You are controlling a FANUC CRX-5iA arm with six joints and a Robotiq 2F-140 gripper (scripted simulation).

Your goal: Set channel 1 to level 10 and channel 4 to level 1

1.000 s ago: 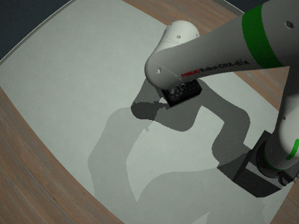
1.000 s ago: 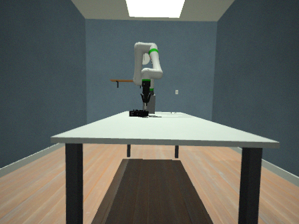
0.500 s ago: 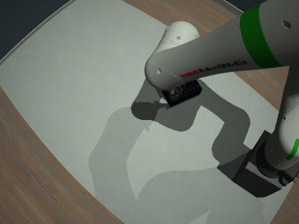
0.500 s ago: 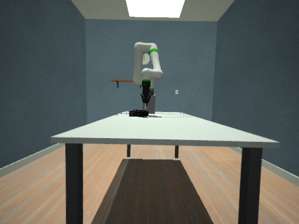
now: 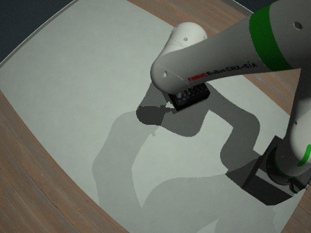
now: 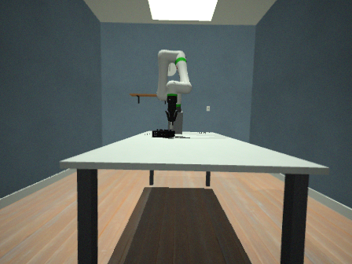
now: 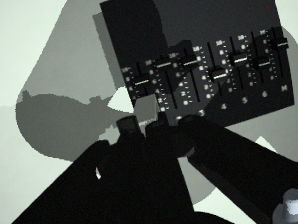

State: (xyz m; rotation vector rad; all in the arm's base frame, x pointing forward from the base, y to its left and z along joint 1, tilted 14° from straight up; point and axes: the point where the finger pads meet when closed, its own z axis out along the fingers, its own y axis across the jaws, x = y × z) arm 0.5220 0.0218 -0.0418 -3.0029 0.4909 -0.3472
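The lighting desk (image 7: 206, 63) is a black panel with a row of several faders, seen tilted in the wrist view. The fader caps stand at differing heights; the leftmost cap (image 7: 141, 83) sits lower than the cap beside it (image 7: 164, 64). My gripper (image 7: 150, 111) is shut on nothing, its fingertips together at the desk's near edge, just below the leftmost faders. In the overhead view the desk (image 5: 191, 96) is mostly hidden under my arm. In the long view the desk (image 6: 163, 133) stands on the table with the gripper (image 6: 170, 121) just above its right part.
The robot's base block (image 5: 274, 173) stands at the table's right side. The arm's forearm (image 5: 225, 59) crosses above the desk and casts wide shadows on the grey table top. A wooden floor surrounds the table.
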